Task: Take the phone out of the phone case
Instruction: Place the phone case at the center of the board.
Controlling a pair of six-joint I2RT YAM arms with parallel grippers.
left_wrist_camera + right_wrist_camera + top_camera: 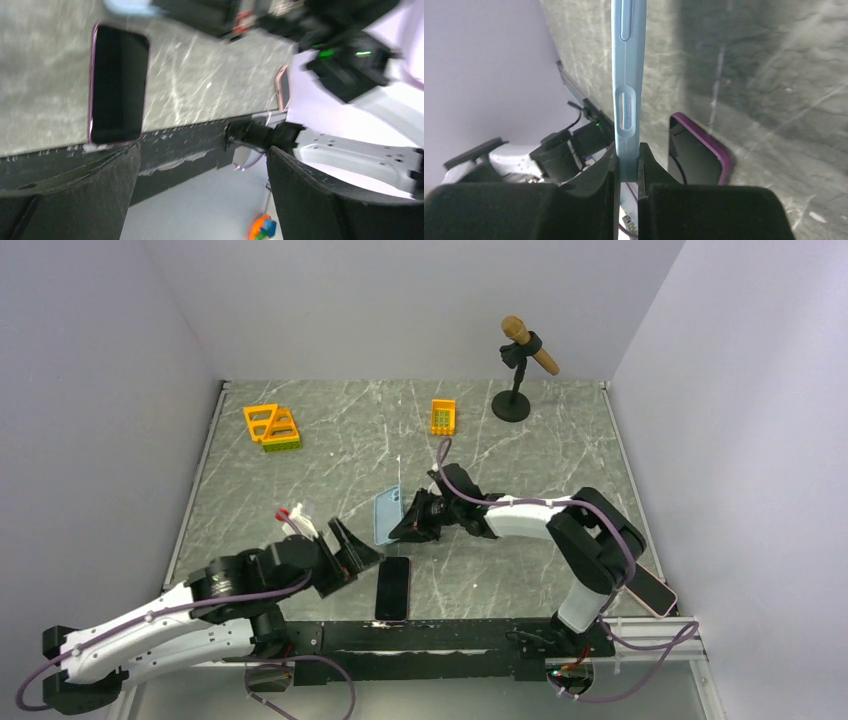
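The black phone with a purple rim lies flat, screen up, near the table's front edge; it also shows in the left wrist view and the right wrist view. The light blue phone case is empty and held on edge above the table, behind the phone. My right gripper is shut on the case's edge, with the case pinched between its fingers. My left gripper is open and empty, just left of the phone, jaws wide apart.
An orange and yellow toy basket sits at the back left. A small orange toy and a microphone on a black stand are at the back. A pink phone lies by the right arm's base.
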